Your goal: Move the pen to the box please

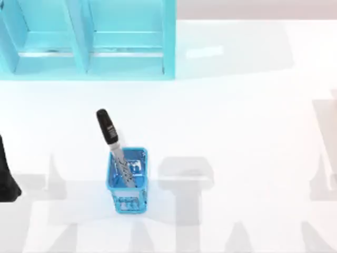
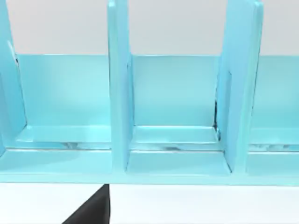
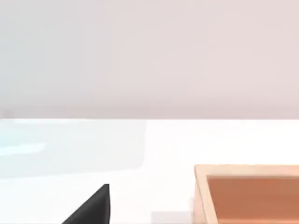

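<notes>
The pen (image 1: pixel 114 145) stands tilted in the blue holder (image 1: pixel 128 182), cap toward the shelf (image 1: pixel 84 39). My left arm (image 1: pixel 6 174) waits at the table's left edge, well apart from it.

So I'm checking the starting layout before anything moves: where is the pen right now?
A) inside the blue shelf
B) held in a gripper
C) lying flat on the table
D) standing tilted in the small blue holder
D: in the top view the pen stands tilted in the small blue holder, black cap up and leaning toward the blue shelf, with no gripper on it.
</notes>
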